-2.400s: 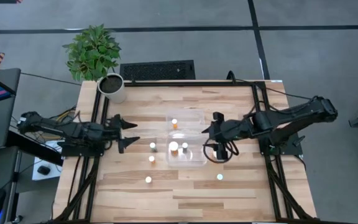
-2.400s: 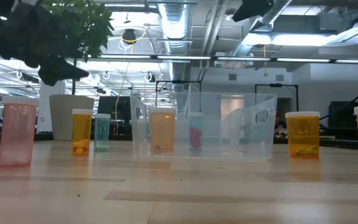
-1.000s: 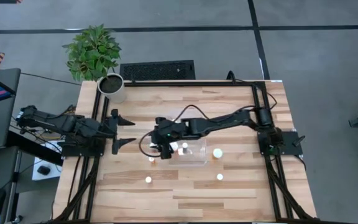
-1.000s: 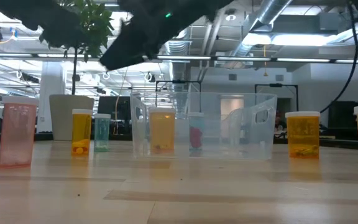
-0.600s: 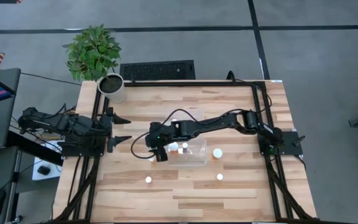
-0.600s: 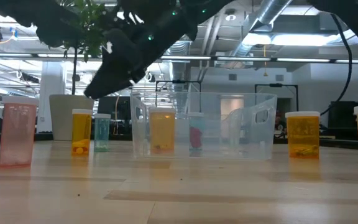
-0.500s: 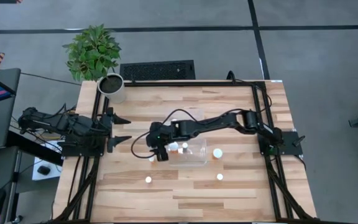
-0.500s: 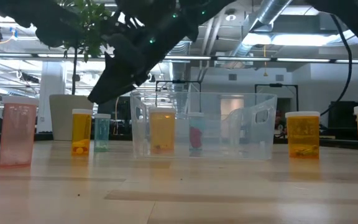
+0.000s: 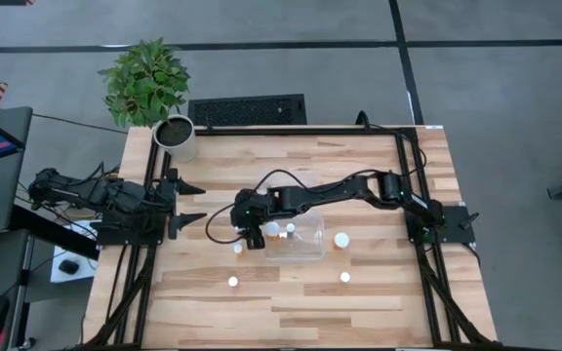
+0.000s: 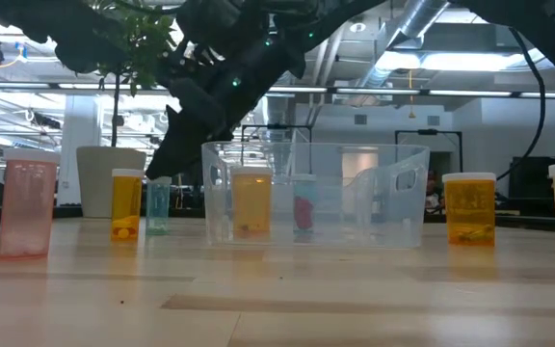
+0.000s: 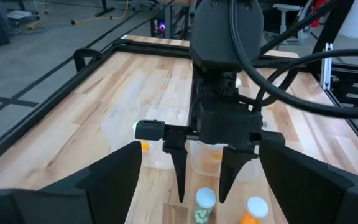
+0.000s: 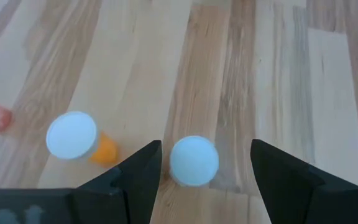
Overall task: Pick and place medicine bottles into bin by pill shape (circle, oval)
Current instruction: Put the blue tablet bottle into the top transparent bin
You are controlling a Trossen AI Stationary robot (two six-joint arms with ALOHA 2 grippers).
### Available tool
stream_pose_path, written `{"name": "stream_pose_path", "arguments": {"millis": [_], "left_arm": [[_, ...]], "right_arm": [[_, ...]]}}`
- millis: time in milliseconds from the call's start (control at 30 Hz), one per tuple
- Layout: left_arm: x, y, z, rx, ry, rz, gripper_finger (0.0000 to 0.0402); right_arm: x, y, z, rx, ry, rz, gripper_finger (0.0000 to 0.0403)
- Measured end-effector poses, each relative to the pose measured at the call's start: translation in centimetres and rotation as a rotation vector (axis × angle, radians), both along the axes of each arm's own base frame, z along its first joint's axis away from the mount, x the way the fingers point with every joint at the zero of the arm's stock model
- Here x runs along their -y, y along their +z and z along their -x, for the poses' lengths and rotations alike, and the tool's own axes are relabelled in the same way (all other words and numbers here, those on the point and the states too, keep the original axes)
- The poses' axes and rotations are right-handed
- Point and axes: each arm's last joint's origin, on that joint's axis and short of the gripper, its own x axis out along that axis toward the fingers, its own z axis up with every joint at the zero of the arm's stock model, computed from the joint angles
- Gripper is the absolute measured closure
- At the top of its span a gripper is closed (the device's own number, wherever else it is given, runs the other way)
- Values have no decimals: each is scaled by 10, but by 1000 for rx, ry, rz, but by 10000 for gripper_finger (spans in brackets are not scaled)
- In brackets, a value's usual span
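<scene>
While its fingers stand apart, the right tool (image 12: 197, 180) straddles a white-capped bottle (image 12: 194, 161).

Two dark jointed arms, matte black. Right claw (image 11: 201, 186): boxy black body, two tapering pointed fingers (image 11: 179, 168), black cables looping above. Small green light on wrist, possibly indicator LED.

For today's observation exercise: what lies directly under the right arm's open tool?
Under the right tool, a white-capped bottle stands on the wooden table, between the fingers; its contents are hidden by the cap. An orange bottle stands beside it.
</scene>
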Motion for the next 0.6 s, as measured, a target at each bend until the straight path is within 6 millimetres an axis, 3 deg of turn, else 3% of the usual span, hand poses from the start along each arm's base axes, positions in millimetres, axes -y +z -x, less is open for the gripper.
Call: {"name": "stream_pose_path", "arguments": {"millis": [600], "left_arm": [[0,0,0,0,0,2,85]], "right_arm": [[-1,0,0,1,17,-7,148]]}}
